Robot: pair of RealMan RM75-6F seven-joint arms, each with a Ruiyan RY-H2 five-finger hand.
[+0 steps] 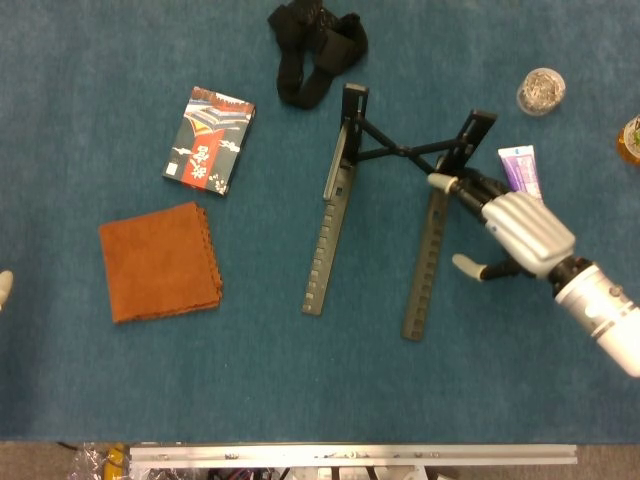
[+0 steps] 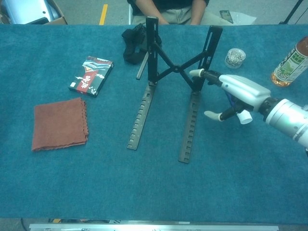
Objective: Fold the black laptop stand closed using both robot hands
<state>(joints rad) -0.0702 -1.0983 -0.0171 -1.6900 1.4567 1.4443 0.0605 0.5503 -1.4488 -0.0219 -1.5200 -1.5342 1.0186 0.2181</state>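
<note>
The black laptop stand (image 1: 330, 225) stands open mid-table, its two notched rails flat on the cloth and its uprights joined by crossed struts (image 2: 174, 69). My right hand (image 1: 520, 230) hovers just right of the right rail (image 2: 189, 127), fingers spread and holding nothing. One finger reaches to the base of the right upright (image 2: 208, 48); I cannot tell whether it touches. The thumb points at the rail from a short way off. A pale sliver at the left edge of the head view may be my left hand (image 1: 4, 285); its fingers are hidden.
A black strap bundle (image 1: 315, 45) lies behind the stand. A patterned card box (image 1: 210, 140) and a folded rust cloth (image 1: 160, 260) lie to the left. A purple tube (image 1: 522, 165), a small jar (image 1: 541, 90) and a drink bottle (image 2: 291, 60) sit right.
</note>
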